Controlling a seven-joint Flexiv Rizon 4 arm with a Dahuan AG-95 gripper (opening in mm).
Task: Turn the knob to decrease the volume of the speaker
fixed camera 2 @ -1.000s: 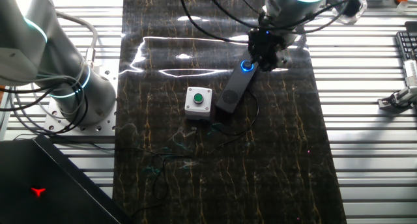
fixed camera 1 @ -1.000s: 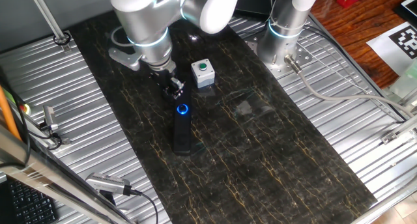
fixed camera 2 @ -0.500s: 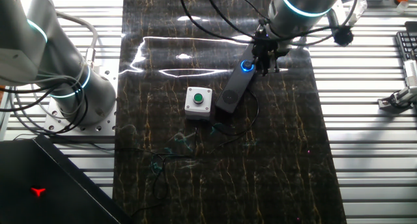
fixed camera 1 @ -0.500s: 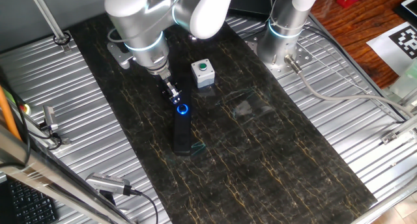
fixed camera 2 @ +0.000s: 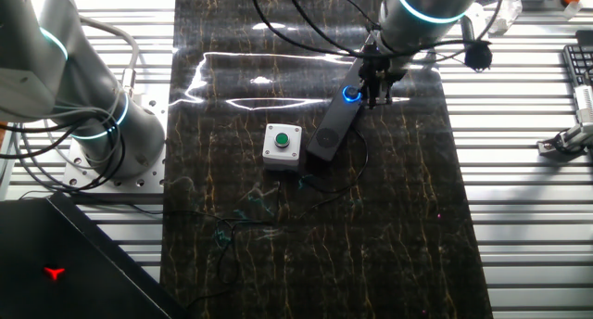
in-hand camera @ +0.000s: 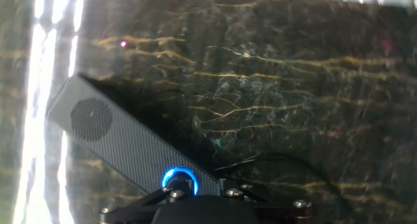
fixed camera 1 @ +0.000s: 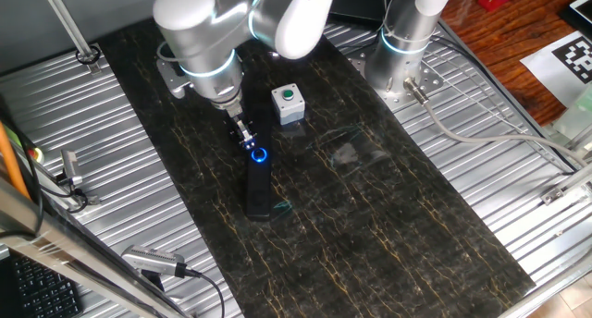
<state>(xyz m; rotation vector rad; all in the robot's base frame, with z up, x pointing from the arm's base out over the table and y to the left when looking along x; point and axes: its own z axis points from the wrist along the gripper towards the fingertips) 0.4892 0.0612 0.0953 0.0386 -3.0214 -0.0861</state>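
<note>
The speaker (fixed camera 1: 257,187) is a slim black bar lying on the dark marble-patterned mat. It also shows in the other fixed view (fixed camera 2: 332,130) and in the hand view (in-hand camera: 120,142). The knob (fixed camera 1: 260,155) glows blue near the speaker's middle and is partly covered by the gripper in the hand view (fixed camera 2: 350,94) (in-hand camera: 180,181). My gripper (fixed camera 1: 245,136) points down, just above and beside the knob (fixed camera 2: 375,93). It is nearly closed and holds nothing. The hand view shows only the gripper's linkage at the bottom edge, and the fingertips are out of view there.
A small grey box with a green button (fixed camera 1: 288,103) stands just right of the speaker's far end (fixed camera 2: 282,143). A thin black cable (in-hand camera: 260,160) runs off the speaker across the mat. A second arm's base (fixed camera 1: 404,41) stands at the back right. Ribbed metal flanks the mat.
Over the last second the wrist has turned, so the gripper now looks narrow, and its tip has come closer to the knob. Speaker and button box have not moved.
</note>
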